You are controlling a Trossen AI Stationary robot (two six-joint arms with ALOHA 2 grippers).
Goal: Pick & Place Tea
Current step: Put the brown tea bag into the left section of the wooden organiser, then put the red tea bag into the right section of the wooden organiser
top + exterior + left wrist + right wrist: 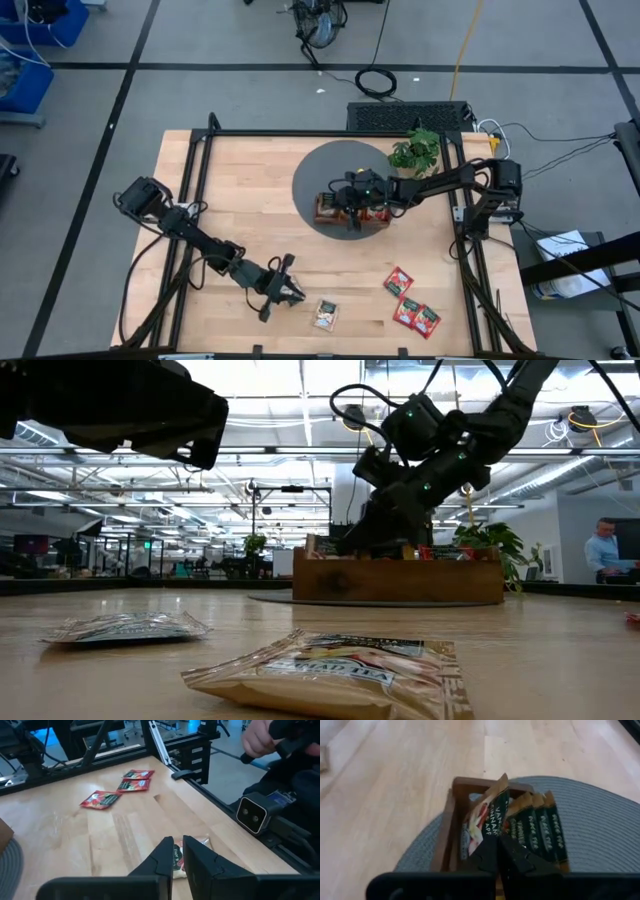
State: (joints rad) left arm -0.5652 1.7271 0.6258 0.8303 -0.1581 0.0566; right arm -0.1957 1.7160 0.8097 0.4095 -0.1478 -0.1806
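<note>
From above, the left gripper hovers low over the front of the wooden desk, just beside a pale tea sachet lying flat. Three red sachets lie near the front right corner. The right gripper reaches over the wooden tray, which sits on a round grey mat next to a green plant.

From desk level, two pale sachets lie in the foreground, the other farther left. Behind them the tray stands with the right arm coming down into it; a person stands far off in the room.

In the left wrist view, the jaws stand narrow with a slim gap, holding nothing, above the pale sachet. The red sachets lie close together, farther along the desk. A person's hand shows beyond the desk edge.

In the right wrist view, the jaws are closed on a sachet standing tilted in the tray's compartment, beside a row of upright dark green sachets.
</note>
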